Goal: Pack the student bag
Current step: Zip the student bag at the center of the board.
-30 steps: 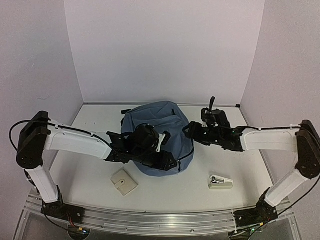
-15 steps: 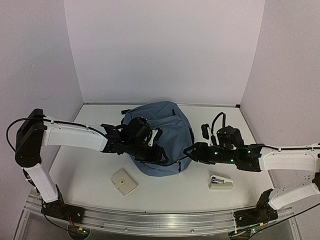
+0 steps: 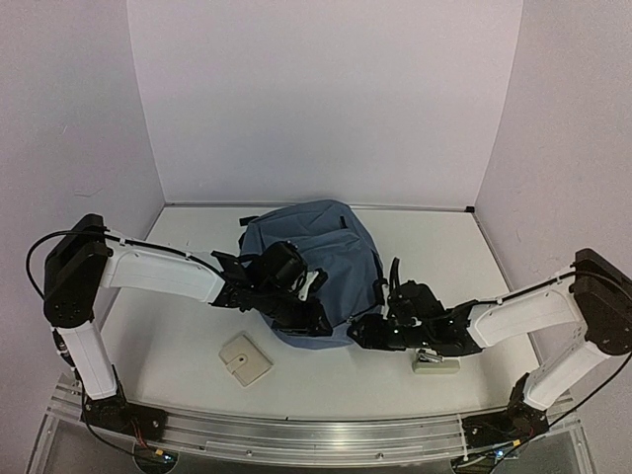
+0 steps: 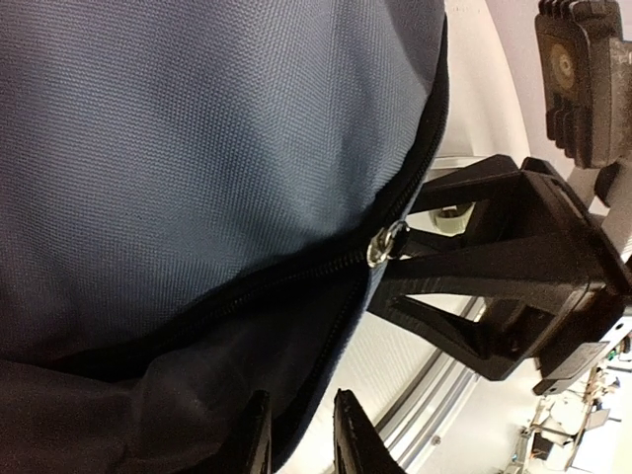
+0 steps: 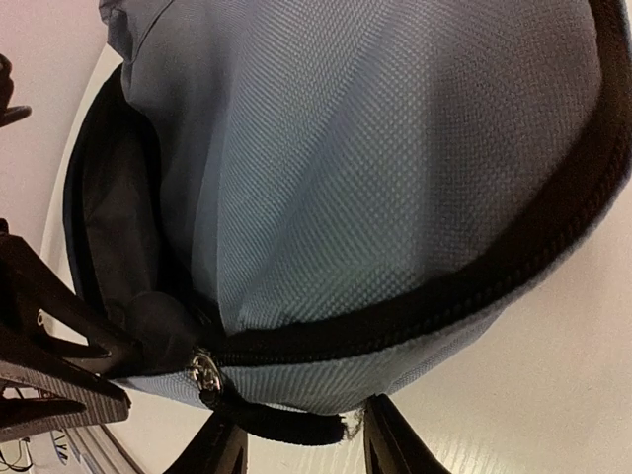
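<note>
Working on the main zip of the backpack (image 3: 326,242), lying mid table (image 3: 178,336) with its near rim toward the arm bases. Judging the step as getting hold of the zip pull (image 5: 202,370) to open the bag. Probably best done by pinching the metal pull itself rather than the black trim under it, closing fully before dragging, then following the curve of the zip instead of tugging straight out. Also bracing the fabric taut on the other side so nothing bunches into the slider, and minding the two claws, sitting very near each other. Reaching in low from the left with the left gripper (image 3: 316,318), wrist rolled sideways, fingers (image 4: 259,439) nearly together and still closing on dark fabric at the bag's near rim, just beside the pull. Lying almost flat over the table from the right with the right gripper (image 3: 359,334), fingers (image 5: 395,439) spread and straddling the trim below the pull, grasping nothing yet. Leaving a beige case (image 3: 245,358) and a stapler (image 3: 435,362) unpacked near the front edge
</note>
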Motion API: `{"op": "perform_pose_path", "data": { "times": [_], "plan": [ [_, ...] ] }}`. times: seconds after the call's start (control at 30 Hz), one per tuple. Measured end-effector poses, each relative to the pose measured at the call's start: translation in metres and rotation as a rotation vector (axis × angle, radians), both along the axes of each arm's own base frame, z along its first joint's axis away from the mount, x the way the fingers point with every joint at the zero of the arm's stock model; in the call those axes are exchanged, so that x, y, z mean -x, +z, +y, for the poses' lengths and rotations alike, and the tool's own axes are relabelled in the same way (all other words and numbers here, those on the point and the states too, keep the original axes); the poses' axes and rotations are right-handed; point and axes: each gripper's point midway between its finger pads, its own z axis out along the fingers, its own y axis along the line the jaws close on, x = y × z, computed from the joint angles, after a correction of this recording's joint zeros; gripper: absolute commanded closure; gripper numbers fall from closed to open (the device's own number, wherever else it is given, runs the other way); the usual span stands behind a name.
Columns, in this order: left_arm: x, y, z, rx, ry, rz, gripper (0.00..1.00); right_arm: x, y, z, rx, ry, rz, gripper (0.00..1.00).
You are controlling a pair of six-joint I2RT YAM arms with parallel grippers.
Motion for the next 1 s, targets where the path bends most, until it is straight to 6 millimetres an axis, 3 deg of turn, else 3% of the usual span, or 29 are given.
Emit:
{"op": "perform_pose_path", "data": {
  "times": [0.07,0.17,0.23,0.5,0.83,1.0],
  "plan": [
    [0.0,0.0,-0.001,0.007,-0.001,0.006,0.89,-0.001,-0.004,0.002,0.0,0.006,-0.002,0.72],
    [0.001,-0.004,-0.002,0.006,-0.006,0.014,0.97,-0.002,-0.008,0.007,-0.011,0.014,0.001,0.94],
    [0.001,-0.005,-0.002,0.002,-0.004,0.017,1.0,-0.003,-0.008,0.008,-0.015,0.018,-0.005,1.0],
    [0.0,-0.01,0.0,-0.012,0.012,0.021,1.0,0.002,-0.005,0.013,-0.029,0.026,-0.013,1.0],
    [0.003,-0.035,0.003,-0.057,0.032,0.054,1.0,0.054,0.024,0.053,-0.105,0.196,-0.03,1.0],
    [0.004,-0.034,-0.001,-0.045,0.037,0.055,1.0,0.058,0.03,0.059,-0.088,0.182,-0.009,1.0]
  ]
}}
